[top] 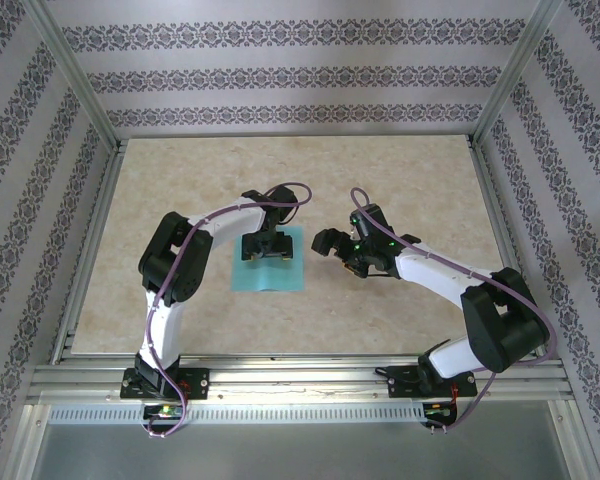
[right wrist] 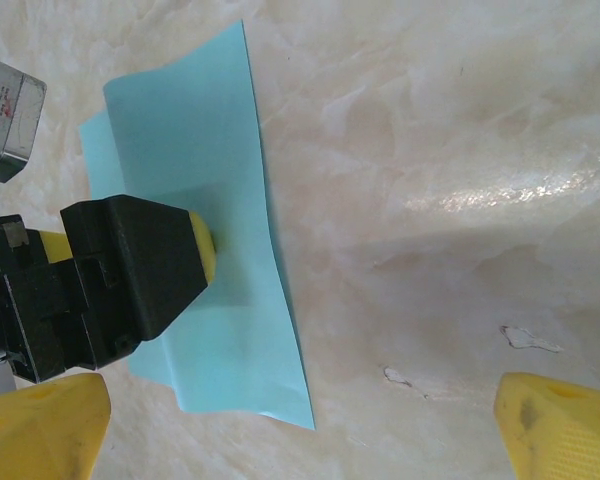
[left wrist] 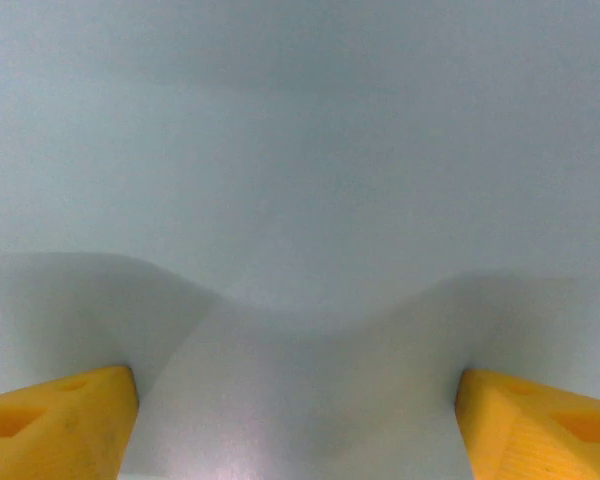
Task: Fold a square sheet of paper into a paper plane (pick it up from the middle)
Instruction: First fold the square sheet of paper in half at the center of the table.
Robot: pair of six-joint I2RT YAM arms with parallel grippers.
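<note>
Square sheet of paper (top: 276, 276) lies flat on table (top: 410, 180), left of centre. Left gripper (top: 265, 248) sits on its middle, fingers (left wrist: 60, 420) wide apart, tips on the paper, nothing gripped yet; paper bows up btwn them. Best approach imo: close slowly, keep tips pressed so the ridge stays centred, no sliding. Right gripper (top: 337, 252) is fully open & empty, just beside sheet's right edge. Silver label (right wrist: 8, 110) by left gripper: print too small to read.
</note>
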